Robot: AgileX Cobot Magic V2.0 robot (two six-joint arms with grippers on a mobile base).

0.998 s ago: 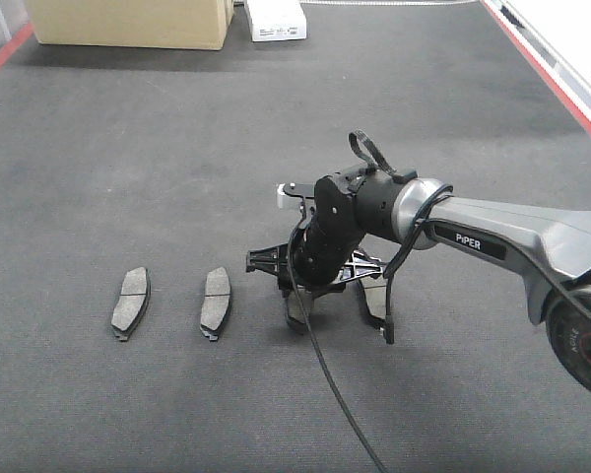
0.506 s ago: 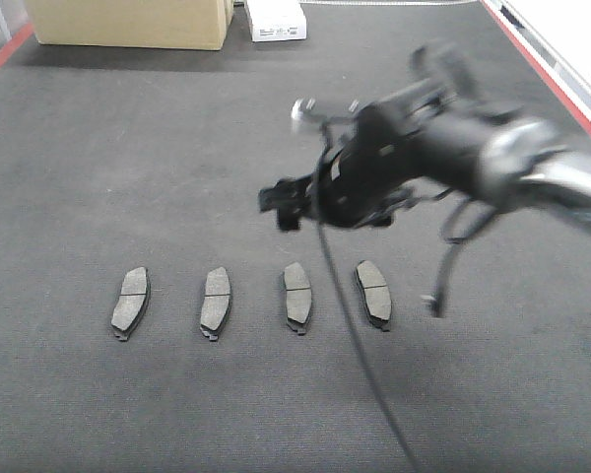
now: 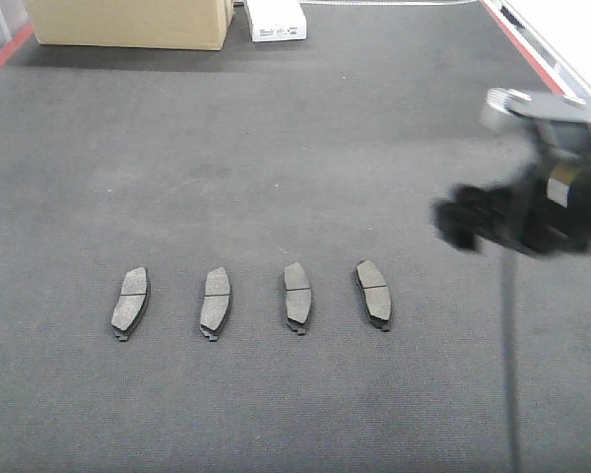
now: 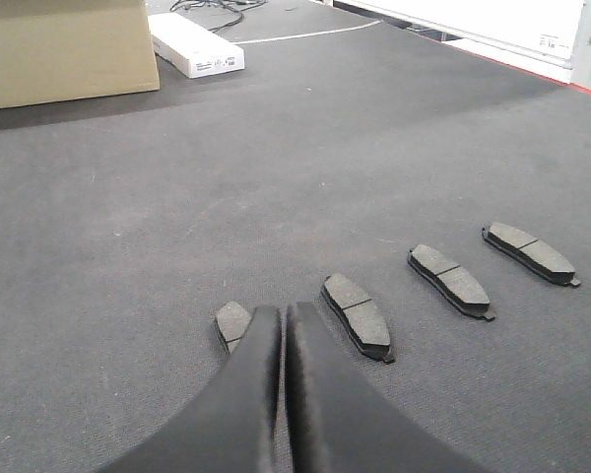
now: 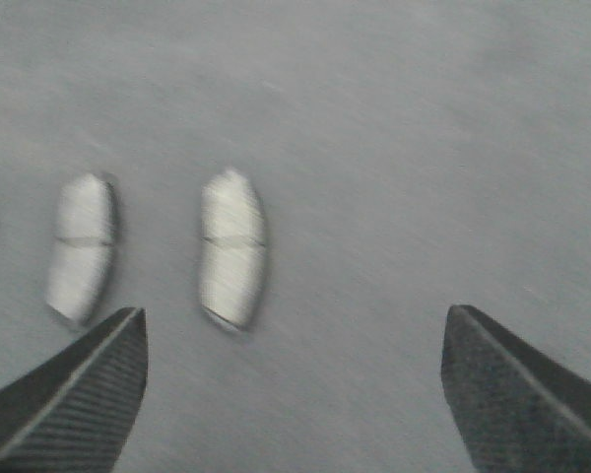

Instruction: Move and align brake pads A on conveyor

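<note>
Dark charcoal felt-like conveyor belt (image 3: 276,148) fills my front view, with a tan cardboard box (image 3: 128,22) and flat white carton (image 3: 274,20) at the far end. On it I've got four small dark-grey curved brake pads (image 3: 130,301) (image 3: 215,301) (image 3: 296,296) (image 3: 373,292) lying flat in a row, evenly spaced and roughly parallel. My right gripper (image 5: 295,394) is blurry, up off the belt right of the row, fingers spread wide, nothing between them. My left gripper (image 4: 282,340) has its fingers pressed together, holding nothing, back from the row, out of my front view.
</note>
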